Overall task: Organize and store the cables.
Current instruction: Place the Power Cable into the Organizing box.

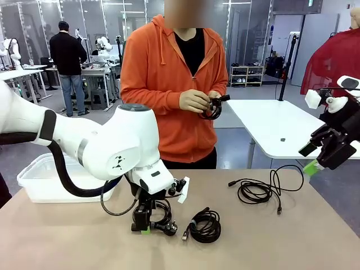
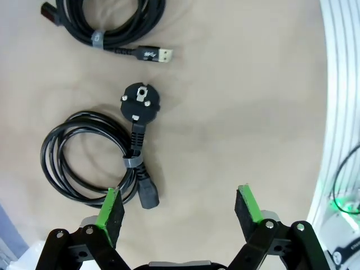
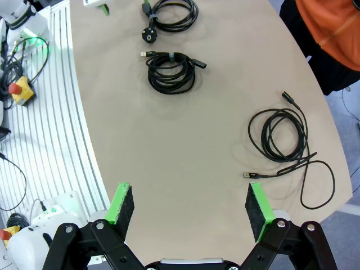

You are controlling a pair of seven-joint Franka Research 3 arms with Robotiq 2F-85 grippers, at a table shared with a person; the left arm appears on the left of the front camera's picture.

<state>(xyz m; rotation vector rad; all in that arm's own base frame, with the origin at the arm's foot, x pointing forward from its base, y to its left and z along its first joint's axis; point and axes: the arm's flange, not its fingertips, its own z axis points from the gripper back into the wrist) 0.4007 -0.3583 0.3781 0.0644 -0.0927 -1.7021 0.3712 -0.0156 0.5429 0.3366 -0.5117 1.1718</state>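
Observation:
Three cables lie on the tan table (image 1: 292, 242). A coiled power cable (image 1: 163, 216) with a round plug (image 2: 140, 100) lies directly under my left gripper (image 1: 145, 226), which hangs open just above it; its left pad (image 2: 111, 214) is over the coil's (image 2: 84, 163) edge. Right of that coil lies a banded USB cable bundle (image 1: 205, 225) (image 2: 112, 25). A loosely spread cable (image 1: 261, 191) (image 3: 284, 138) lies farther right. The person's hands hold another small coil (image 1: 214, 107) at chest height. My right gripper (image 1: 310, 158) (image 3: 191, 211) is open and raised high over the table's right end.
A clear plastic bin (image 1: 34, 180) stands at the table's left edge, behind my left arm. Ribbed aluminium framing (image 3: 56, 140) runs along the robot side, with a red stop button (image 3: 19, 90) beyond it. Bare tabletop lies between the bundles.

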